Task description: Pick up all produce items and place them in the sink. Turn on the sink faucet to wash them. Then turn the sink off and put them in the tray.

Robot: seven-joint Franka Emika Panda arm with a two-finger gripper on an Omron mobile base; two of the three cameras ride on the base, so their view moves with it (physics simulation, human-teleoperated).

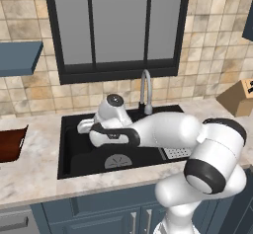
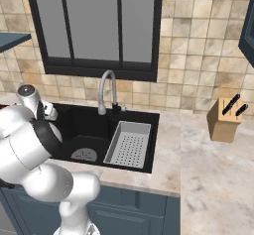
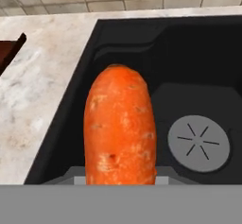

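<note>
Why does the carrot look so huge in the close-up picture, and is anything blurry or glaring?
Hand view: the carrot sits right before the lens, so it looms over the sink; edges slightly soft. Left base view: even light, no glare, faint shine on the faucet.

No text, label, brand, number or sign can be read anywhere in these views.
</note>
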